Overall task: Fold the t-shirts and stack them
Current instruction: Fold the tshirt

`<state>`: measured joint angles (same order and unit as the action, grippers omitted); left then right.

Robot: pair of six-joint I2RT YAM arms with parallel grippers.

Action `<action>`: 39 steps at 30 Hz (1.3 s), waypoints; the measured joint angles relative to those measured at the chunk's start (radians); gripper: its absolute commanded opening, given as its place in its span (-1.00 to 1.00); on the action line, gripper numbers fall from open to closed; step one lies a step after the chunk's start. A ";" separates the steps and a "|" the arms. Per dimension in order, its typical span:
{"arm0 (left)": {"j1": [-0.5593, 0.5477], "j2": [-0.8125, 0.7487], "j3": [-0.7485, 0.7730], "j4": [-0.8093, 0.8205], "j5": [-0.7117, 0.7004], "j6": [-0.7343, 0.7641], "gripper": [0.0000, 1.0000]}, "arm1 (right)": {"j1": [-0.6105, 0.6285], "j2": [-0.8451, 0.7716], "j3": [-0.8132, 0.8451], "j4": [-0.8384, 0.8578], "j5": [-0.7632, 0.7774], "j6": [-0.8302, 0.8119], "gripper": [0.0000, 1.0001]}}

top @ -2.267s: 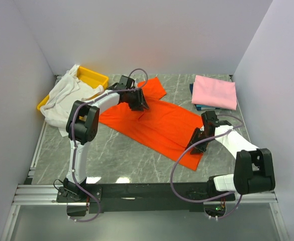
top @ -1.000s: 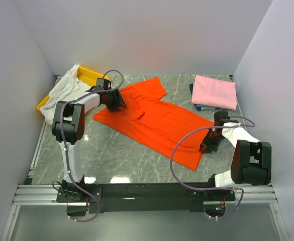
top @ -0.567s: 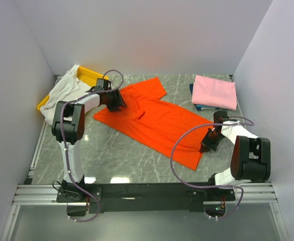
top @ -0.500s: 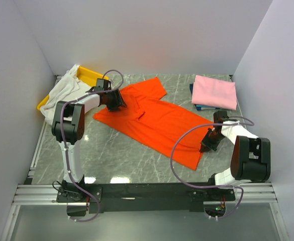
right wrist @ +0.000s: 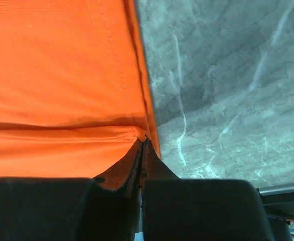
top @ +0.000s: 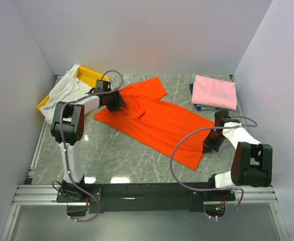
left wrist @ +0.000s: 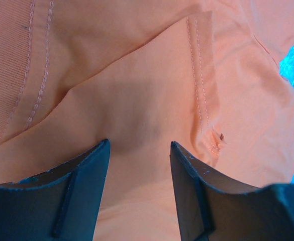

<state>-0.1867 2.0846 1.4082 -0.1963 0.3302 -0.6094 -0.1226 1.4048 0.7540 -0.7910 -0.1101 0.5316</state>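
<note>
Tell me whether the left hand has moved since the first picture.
Yes. The left hand has shifted left across the orange shirt, ending nearer the yellow tray.

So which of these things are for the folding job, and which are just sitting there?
For the job: orange t-shirt, pink t-shirt, dark blue t-shirt under it, white t-shirt.
Just lying about: yellow tray, partly under the white t-shirt.

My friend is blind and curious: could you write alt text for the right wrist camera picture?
The right gripper is shut on the stitched hem of an orange-red t-shirt, which bunches into a small fold at its tips. The shirt lies flat on a grey marbled table.
</note>
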 measured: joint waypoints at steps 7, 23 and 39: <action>0.000 -0.001 -0.003 0.007 0.001 -0.006 0.21 | 0.000 0.000 0.000 -0.006 0.013 0.006 -1.00; -0.002 -0.028 0.080 -0.079 0.002 -0.003 0.37 | 0.049 -0.006 0.187 -0.093 0.034 -0.024 -0.08; -0.055 -0.020 -0.027 0.090 0.125 -0.065 0.31 | 0.298 0.242 0.232 0.200 -0.176 0.051 -0.09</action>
<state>-0.2417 2.0644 1.3811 -0.1066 0.4549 -0.6746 0.1753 1.6466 0.9855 -0.5907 -0.2863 0.5831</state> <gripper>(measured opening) 0.657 0.459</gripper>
